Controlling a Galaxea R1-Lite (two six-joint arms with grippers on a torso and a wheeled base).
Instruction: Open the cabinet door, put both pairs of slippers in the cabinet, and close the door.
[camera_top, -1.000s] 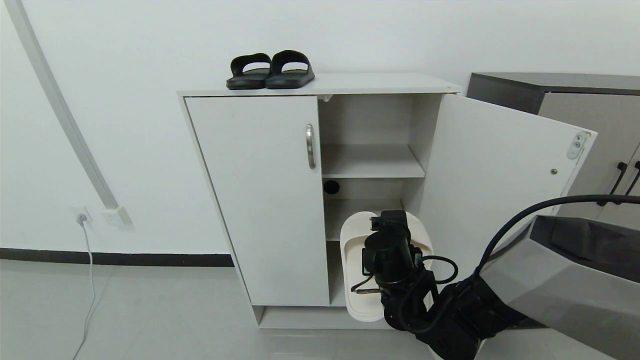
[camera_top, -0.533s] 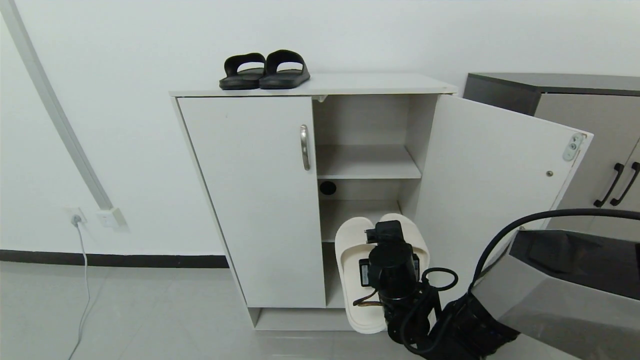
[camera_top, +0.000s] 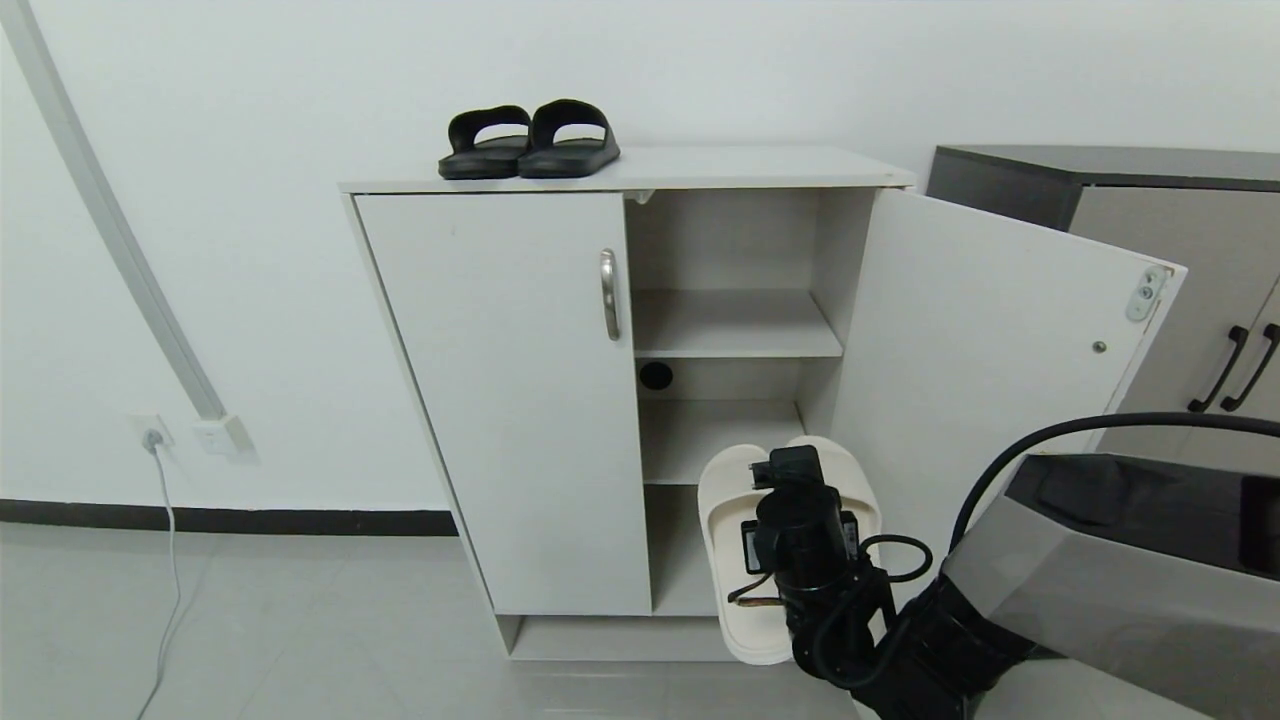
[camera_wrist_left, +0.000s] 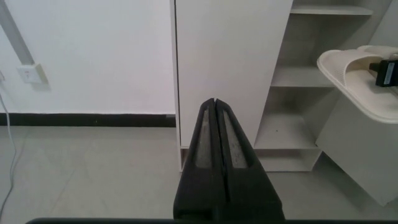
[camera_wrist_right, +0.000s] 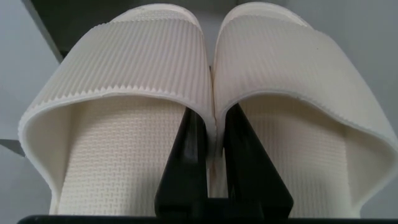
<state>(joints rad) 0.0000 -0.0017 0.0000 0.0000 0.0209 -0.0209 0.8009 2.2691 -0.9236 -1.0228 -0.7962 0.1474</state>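
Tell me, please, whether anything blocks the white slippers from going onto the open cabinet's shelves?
Nothing visible does. The right door stands swung open, and the white slippers, pinched by the right hand, hang directly before the open lower shelves.

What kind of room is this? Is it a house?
Probably a plain indoor room set up like a home entryway: a white shoe cabinet with one door open, black slippers on top, and cream slippers held by the right gripper before its shelves.
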